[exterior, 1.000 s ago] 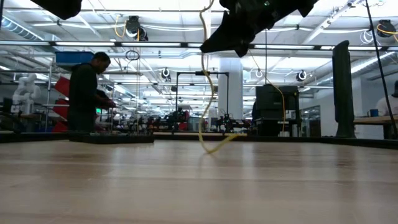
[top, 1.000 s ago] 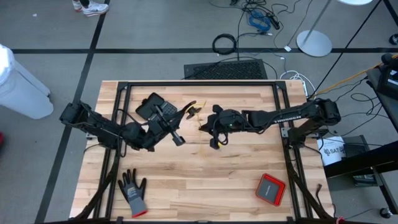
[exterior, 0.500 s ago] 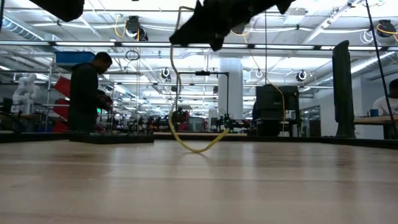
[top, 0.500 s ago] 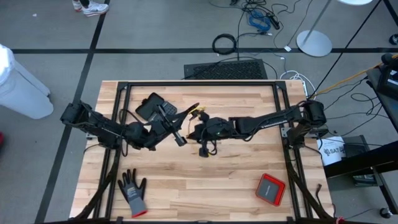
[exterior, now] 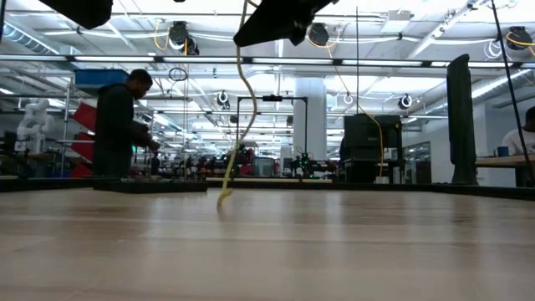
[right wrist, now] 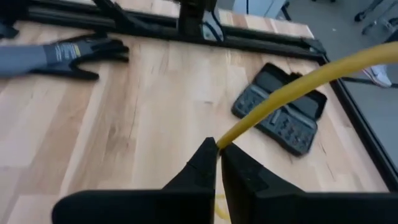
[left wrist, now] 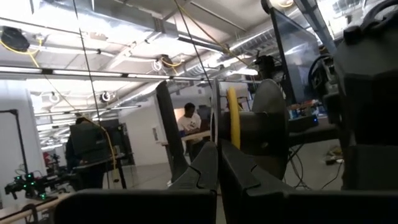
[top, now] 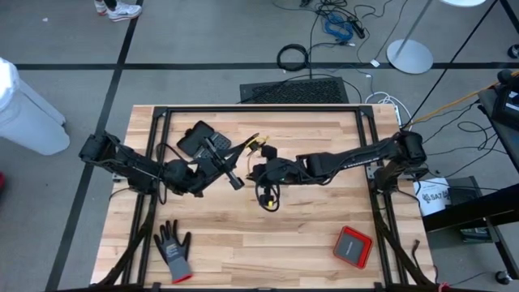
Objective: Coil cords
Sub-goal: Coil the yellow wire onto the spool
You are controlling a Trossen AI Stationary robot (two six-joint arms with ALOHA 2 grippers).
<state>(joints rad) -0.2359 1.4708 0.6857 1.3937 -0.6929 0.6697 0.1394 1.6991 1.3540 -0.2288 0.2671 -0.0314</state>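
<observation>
The thin yellow cord (right wrist: 292, 90) runs between my two grippers above the table's middle. In the low view it hangs (exterior: 242, 92) from the gripper at the top, down to the wood, where its lower end (exterior: 222, 201) touches. My right gripper (right wrist: 217, 149) is shut on it and shows at the table's centre (top: 258, 172). My left gripper (left wrist: 219, 149) is shut just left of it (top: 238, 182), tipped upward, with the cord (left wrist: 233, 118) wound on a spool at its fingertips. My left gripper has the yellow cord at its fingertips (left wrist: 234, 144); the cord is wound on a spool there. The fingers hide which stretch of the cord they have. My right gripper pinches the cord (right wrist: 225, 142) between its two fingertips, slanting down from the table's right. The cord leaves the tips in a stiff curve, clear of the wood.
An open black case of tool bits lies at the far left of the table. A grey glove (top: 173, 250) lies near the front left and a red box (top: 353, 246) near the front right. A black frame (top: 259, 109) edges the table. People stand in the room beyond.
My right gripper has gone toward the table's left edge, closer to the left gripper, and risen a little, with the cord. The hanging stretch of cord has swung left with it: its low loop lay on the wood, and now only its end touches.
</observation>
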